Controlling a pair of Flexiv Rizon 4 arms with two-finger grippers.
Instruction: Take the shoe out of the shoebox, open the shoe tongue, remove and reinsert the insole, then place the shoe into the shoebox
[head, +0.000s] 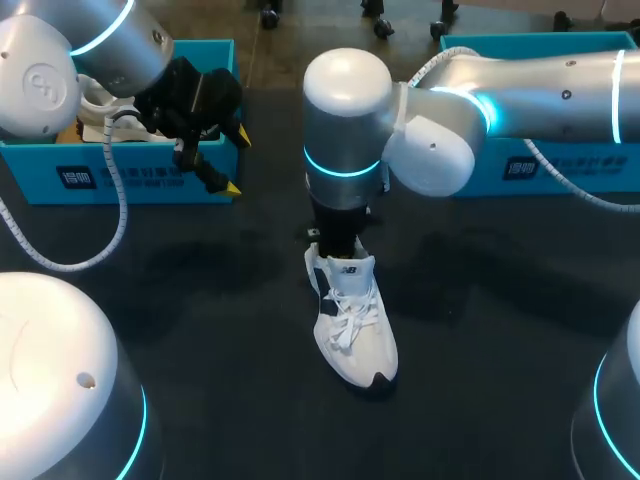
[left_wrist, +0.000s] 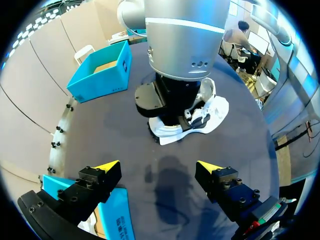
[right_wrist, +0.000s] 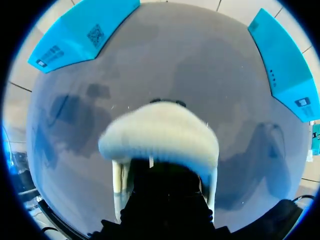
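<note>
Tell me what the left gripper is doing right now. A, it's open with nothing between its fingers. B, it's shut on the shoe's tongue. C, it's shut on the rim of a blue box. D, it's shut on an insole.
A: in the left wrist view the left gripper has its yellow tips wide apart with only bare table between them, and the shoe lies well ahead of it.

shoe (head: 356, 325) white, dark accents | shoebox (head: 130, 178) bright blue | table (head: 230, 330) black
</note>
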